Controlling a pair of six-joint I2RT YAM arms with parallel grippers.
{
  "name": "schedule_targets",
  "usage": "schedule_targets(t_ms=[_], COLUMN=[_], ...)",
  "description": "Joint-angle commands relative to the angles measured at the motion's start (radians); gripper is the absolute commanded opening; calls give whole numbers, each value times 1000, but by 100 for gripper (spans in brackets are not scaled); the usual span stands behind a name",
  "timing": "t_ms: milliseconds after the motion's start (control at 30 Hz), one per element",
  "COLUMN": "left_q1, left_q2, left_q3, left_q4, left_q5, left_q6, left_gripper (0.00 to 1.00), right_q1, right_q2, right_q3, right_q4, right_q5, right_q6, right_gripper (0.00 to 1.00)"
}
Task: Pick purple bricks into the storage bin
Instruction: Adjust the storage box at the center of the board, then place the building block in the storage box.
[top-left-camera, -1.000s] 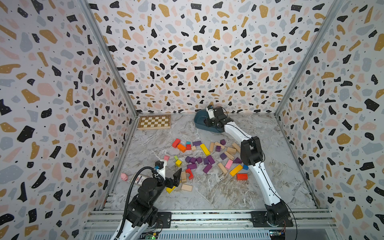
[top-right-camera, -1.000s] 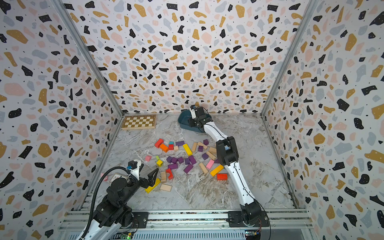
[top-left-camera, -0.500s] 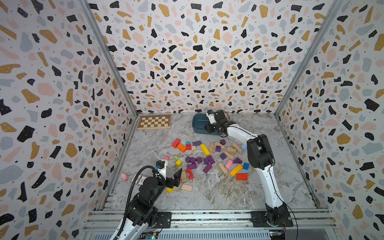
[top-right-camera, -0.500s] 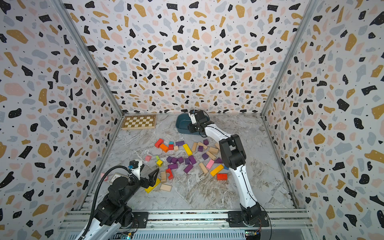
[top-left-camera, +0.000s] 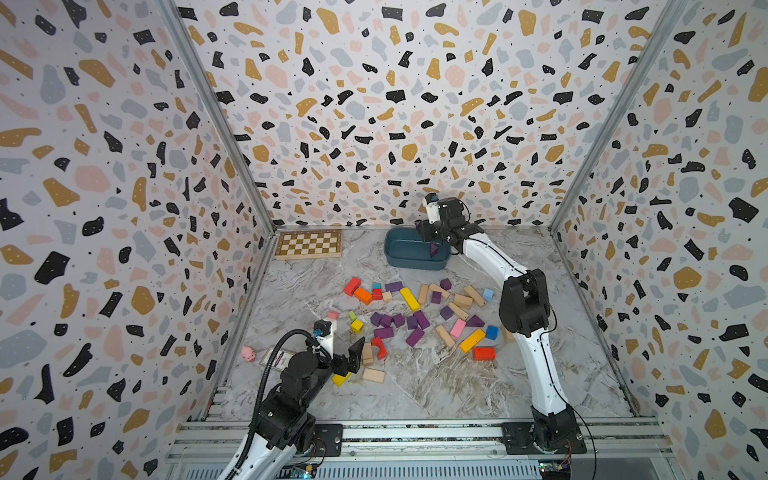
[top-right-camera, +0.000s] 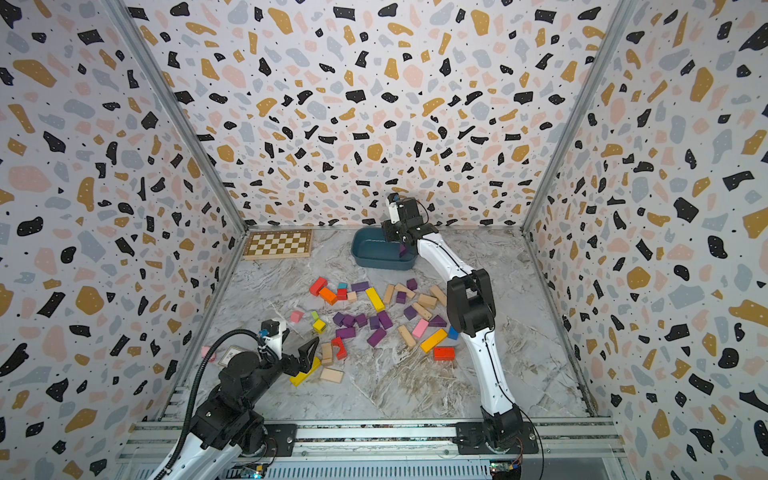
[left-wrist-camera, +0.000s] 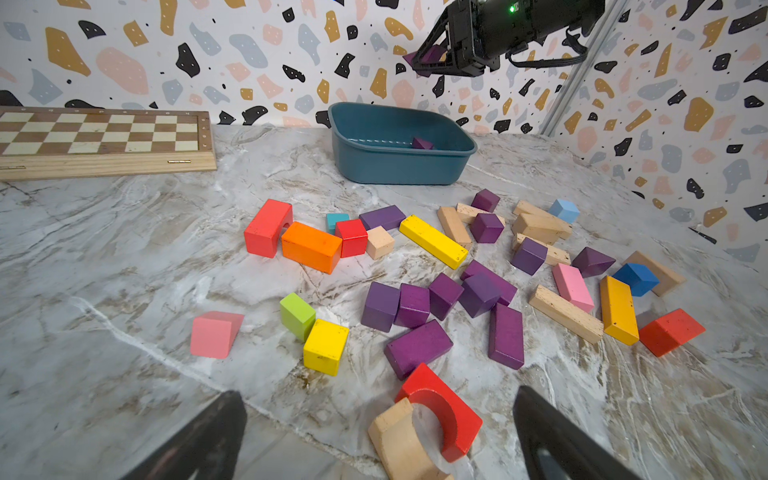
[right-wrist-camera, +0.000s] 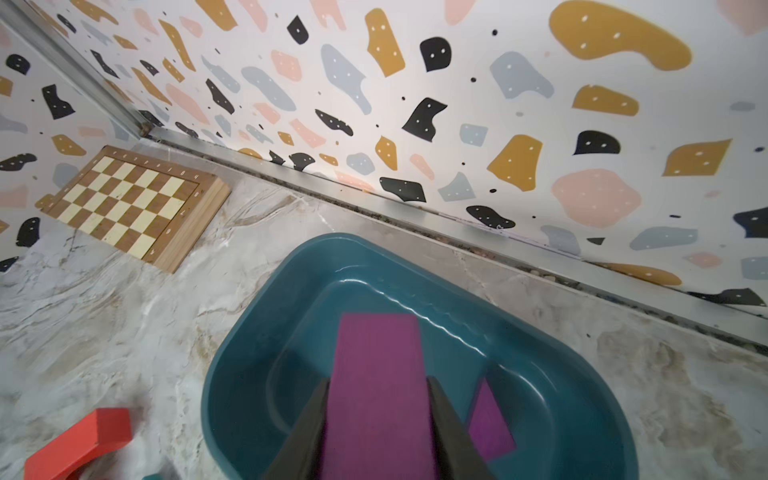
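Chessboard lies flat in the back left corner. My left gripper hangs low at the front left, jaws spread wide and empty, with a red arch block near it. Purple bricks lie scattered mid-table on the marble top, mixed in with other blocks. The storage bin sits at the back, right of the chessboard, with one purple wedge inside. My right gripper is above the bin, clamped on a purple bar.
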Motion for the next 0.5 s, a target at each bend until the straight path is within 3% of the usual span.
schedule_targets(t_ms=[0,367,467], left_q1=[-2,-2,-2], left_q2=[19,22,23], left_q3=[-3,-3,-3], left_q4=[60,61,61], left_q5=[-15,-59,-57], left_q6=[-5,-21,-21], left_gripper=[99,99,99], right_q1=[-3,-5,-4], right_q2=[70,147,154], right_q3=[53,186,185], right_q4=[-88,-154,-165], right_q5=[23,118,132], right_q6=[25,70,87], right_gripper=[9,8,2])
